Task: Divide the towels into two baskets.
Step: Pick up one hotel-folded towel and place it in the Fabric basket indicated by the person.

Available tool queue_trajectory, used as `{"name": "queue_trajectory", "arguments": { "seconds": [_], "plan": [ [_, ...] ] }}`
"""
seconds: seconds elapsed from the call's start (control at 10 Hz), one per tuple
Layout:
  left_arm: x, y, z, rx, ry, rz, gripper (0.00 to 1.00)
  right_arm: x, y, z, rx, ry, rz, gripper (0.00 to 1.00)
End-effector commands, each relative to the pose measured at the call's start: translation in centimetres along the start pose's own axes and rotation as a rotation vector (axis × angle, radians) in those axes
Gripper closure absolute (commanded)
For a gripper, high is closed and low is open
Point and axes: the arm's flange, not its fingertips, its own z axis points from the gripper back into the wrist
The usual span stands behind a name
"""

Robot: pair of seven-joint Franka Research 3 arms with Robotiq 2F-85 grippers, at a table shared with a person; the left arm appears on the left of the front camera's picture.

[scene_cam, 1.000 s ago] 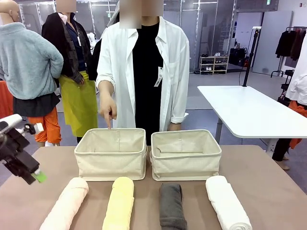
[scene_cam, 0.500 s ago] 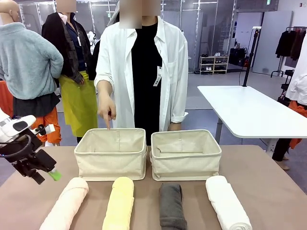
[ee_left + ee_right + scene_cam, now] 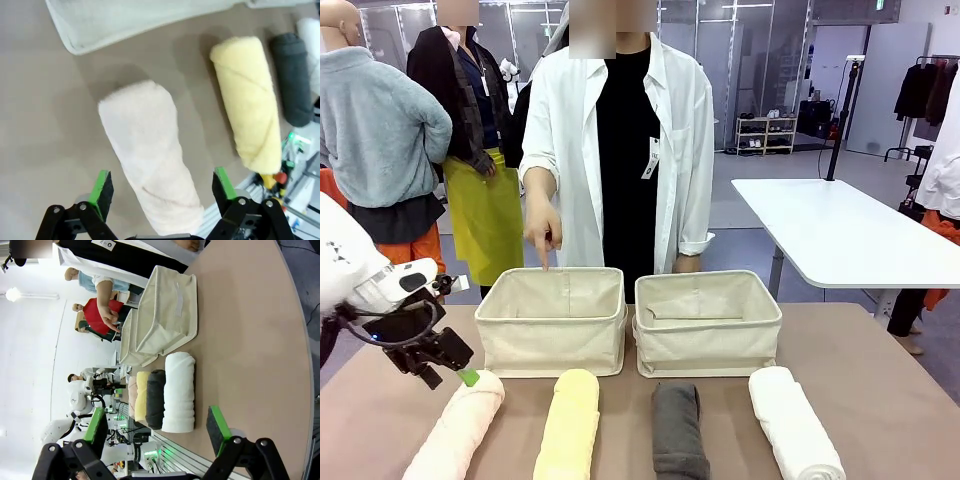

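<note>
Your left tool (image 3: 162, 186) hangs open over the pink towel (image 3: 455, 425) (a pad on either side). Your right tool (image 3: 156, 426) is open, holding nothing. The yellow towel (image 3: 568, 425), grey towel (image 3: 678, 428) and white towel (image 3: 793, 420) lie alongside on the table (image 3: 880, 380), in front of the left basket (image 3: 550, 340) and right basket (image 3: 708, 345). The person's shirt tag (image 3: 650, 160) is too small to read.

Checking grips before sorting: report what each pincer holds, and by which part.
Nothing is held. The left pincer is open above the pink towel; the right pincer is open and empty.
</note>
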Motion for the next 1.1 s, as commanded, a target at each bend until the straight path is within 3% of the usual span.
{"name": "queue_trajectory", "arguments": {
  "seconds": [0.0, 0.7, 1.0],
  "plan": [
    [-7.9, -2.0, -4.6, 0.101, -0.048, 0.035, 0.00, -0.1, 0.2, 0.1, 0.006, -0.003, 0.007, 0.00],
    [-9.9, -1.8, -7.9, 0.115, 0.090, 0.071, 0.00, -0.1, 0.2, 0.1, 0.006, -0.003, 0.007, 0.00],
    [-10.3, -2.1, -8.4, 0.112, 0.142, 0.048, 0.27, -0.1, 0.2, 0.1, 0.006, -0.003, 0.007, 0.00]
  ]
}}
